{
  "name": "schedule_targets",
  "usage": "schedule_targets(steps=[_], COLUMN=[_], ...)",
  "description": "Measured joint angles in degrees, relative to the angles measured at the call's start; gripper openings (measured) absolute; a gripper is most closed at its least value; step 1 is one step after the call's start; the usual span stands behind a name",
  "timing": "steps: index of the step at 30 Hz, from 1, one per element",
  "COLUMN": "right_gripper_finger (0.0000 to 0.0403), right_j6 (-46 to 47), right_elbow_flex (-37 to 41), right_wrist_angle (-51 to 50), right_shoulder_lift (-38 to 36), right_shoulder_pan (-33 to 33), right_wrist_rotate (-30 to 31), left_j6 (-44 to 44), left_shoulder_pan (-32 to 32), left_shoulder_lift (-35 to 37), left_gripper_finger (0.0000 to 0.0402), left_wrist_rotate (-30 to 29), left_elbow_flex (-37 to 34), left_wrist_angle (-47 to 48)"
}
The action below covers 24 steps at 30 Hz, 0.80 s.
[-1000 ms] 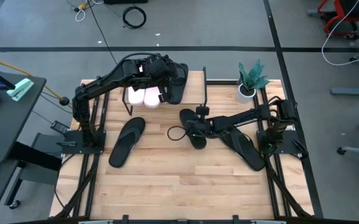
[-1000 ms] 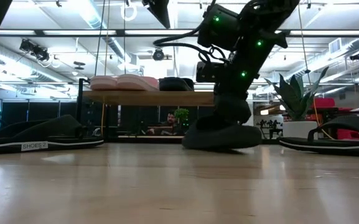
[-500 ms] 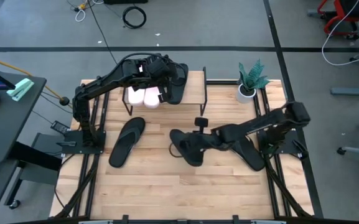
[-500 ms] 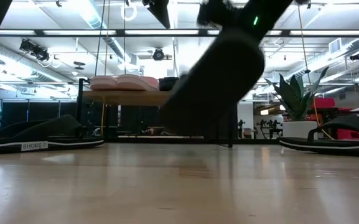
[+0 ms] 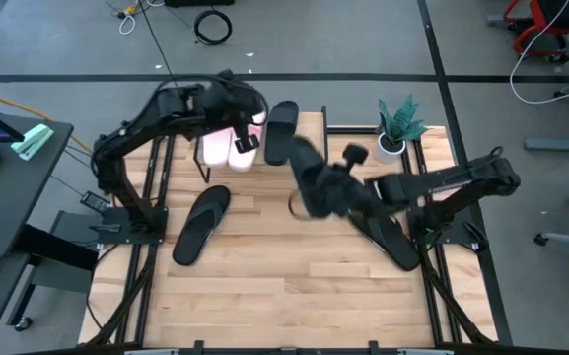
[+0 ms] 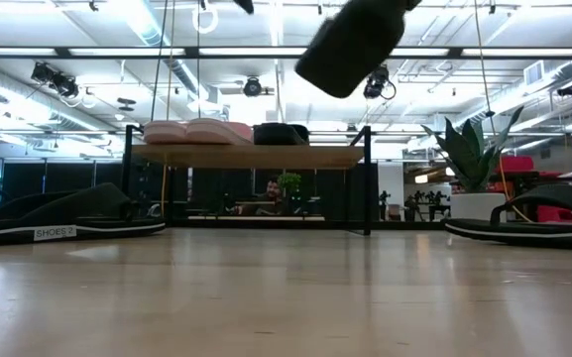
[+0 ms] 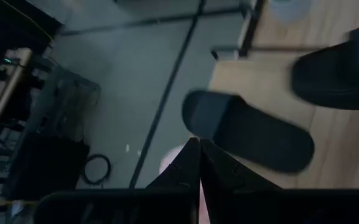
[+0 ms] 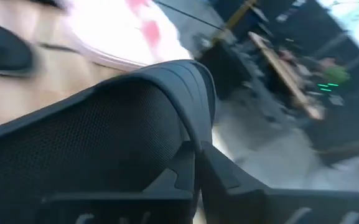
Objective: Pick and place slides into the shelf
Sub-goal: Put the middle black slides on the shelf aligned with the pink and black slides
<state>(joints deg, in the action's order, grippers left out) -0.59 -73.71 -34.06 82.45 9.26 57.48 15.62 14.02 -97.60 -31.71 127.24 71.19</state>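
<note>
High view: a black slide (image 5: 309,168) hangs in the air over the middle of the table (image 5: 264,286), clenched by its strap in the right gripper (image 5: 331,187), whose arm reaches in from the right. In the low view this slide (image 6: 350,45) is well above the shelf (image 6: 251,156), tilted. On the shelf top lie two pink slides (image 5: 227,150) side by side at the left and a black slide (image 5: 278,131) just right of them. The left gripper (image 5: 248,116) hovers over the far part of the shelf, its fingers (image 7: 195,165) pressed together with nothing between them. On the table, another black slide (image 5: 201,224) lies near the left edge and one more (image 5: 391,240) lies at the right. A potted plant (image 5: 397,126) stands at the far right corner.
</note>
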Motion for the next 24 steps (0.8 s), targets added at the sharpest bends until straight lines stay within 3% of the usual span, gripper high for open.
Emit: schedule_targets(steps=[4,12,15,18,24], right_gripper_finger=[0.0007,0.0007,0.0007,0.0007,0.0007], right_j6=[-8.4,-24.2,-26.9,-27.6,-27.5], right_elbow_flex=[0.0,0.0,0.0,0.0,0.0], right_wrist_angle=[4.4,19.7,21.7,21.4,22.4], right_shoulder_lift=[0.5,6.8,9.1,10.9,13.0], right_shoulder_pan=[-8.7,-23.7,-27.4,-30.3,-33.0], right_wrist_rotate=[-0.3,-9.0,-10.1,-11.6,-14.0], left_j6=[-1.5,-1.6,-3.4,-4.5,-4.0], left_shoulder_pan=[0.1,0.4,0.4,0.4,0.4], left_shoulder_lift=[2.9,3.3,2.7,2.4,2.1], left_gripper_finger=[0.0004,0.002,0.001,0.0005,0.0018], left_wrist_rotate=[0.0,0.0,0.8,5.8,9.8], left_elbow_flex=[0.0,-0.1,-0.2,-0.2,-0.2], left_wrist_angle=[-2.3,-1.1,2.8,6.3,6.5])
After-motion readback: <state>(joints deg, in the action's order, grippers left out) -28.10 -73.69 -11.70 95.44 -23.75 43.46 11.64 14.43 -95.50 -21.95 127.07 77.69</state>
